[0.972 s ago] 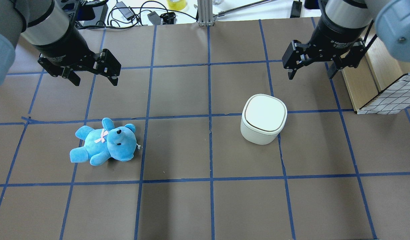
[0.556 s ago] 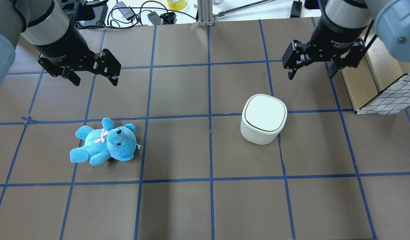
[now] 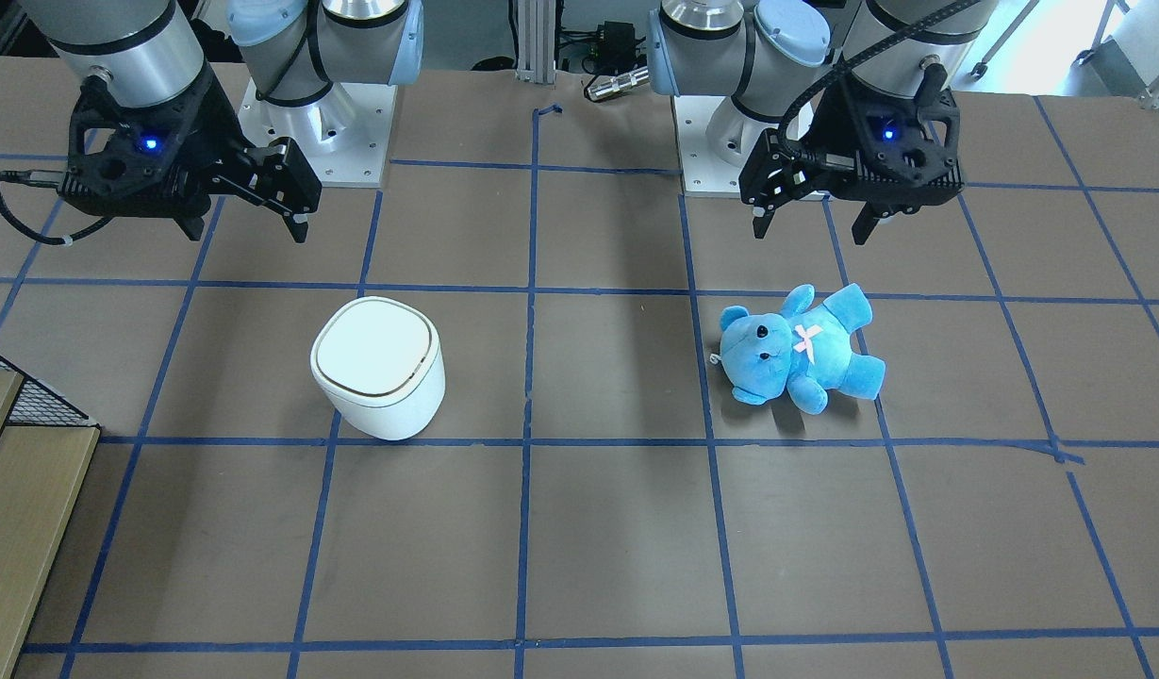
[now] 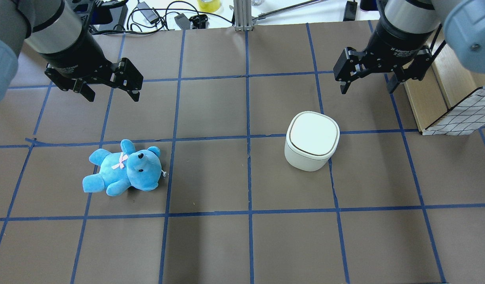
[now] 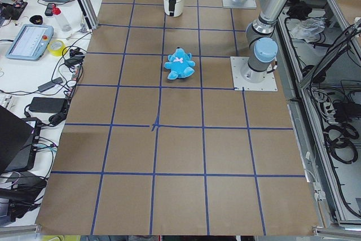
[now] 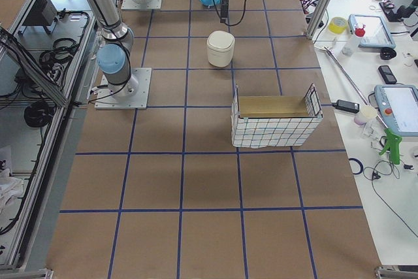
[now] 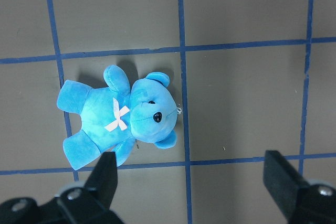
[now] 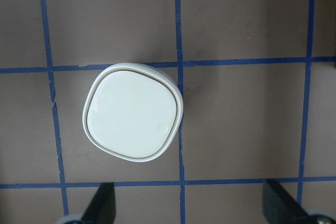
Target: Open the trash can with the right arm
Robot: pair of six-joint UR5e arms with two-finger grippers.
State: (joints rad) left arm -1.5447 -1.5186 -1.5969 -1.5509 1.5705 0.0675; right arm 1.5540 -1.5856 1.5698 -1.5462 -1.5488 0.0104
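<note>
While the trash can (image 4: 311,141) stands closed on the table (image 4: 210,244) near the wide-open right gripper (image 4: 366,90), its light, stiff, slippery plastic lid (image 4: 314,132) likely wants a gentle lift at the rim.

- small white plastic trash can (image 4: 311,141): smooth, with a faint sheen on the lid
- blue plush teddy bear (image 4: 124,169): fuzzy cloth, pink ribbon bow
- brown paper table cover (image 4: 210,110): matt, crossed by blue tape
- silver-grey right arm (image 4: 408,15): smooth metal
</note>
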